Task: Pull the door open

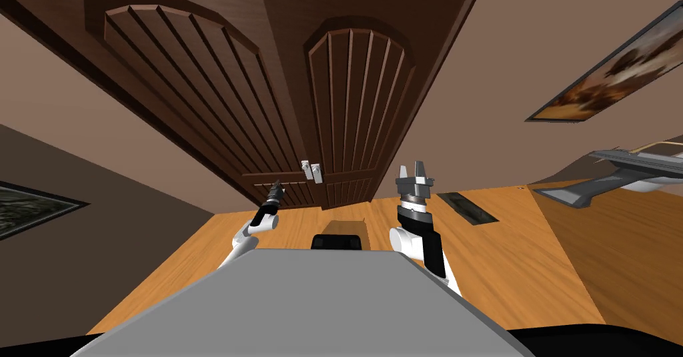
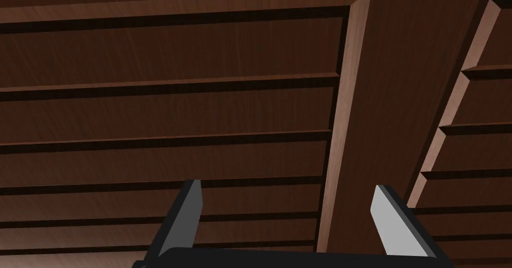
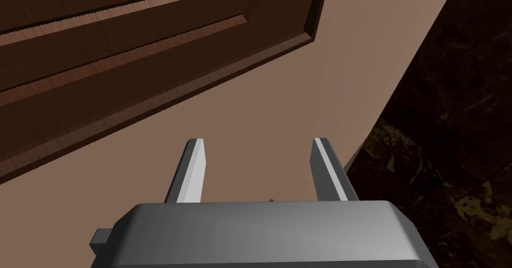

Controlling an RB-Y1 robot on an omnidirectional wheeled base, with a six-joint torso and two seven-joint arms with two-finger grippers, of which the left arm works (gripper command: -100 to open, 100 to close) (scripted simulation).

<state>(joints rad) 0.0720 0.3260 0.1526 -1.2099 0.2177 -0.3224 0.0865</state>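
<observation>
Reach comes first: the left gripper (image 2: 286,185), fingers spread, faces the slatted lower panel of the dark brown double door (image 1: 347,93), the pale handles (image 1: 311,170) near it at the seam between leaves. Centre on one handle before closing. The right gripper (image 3: 257,141), also spread, points at bare wall (image 3: 280,94) beside the door. Standing this close, the swinging leaf will likely need floor (image 1: 507,253) room.

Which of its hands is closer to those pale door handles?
Left. The left gripper sits just beside the handles, facing the door; the right gripper is farther off, aimed at the wall beside it.
</observation>
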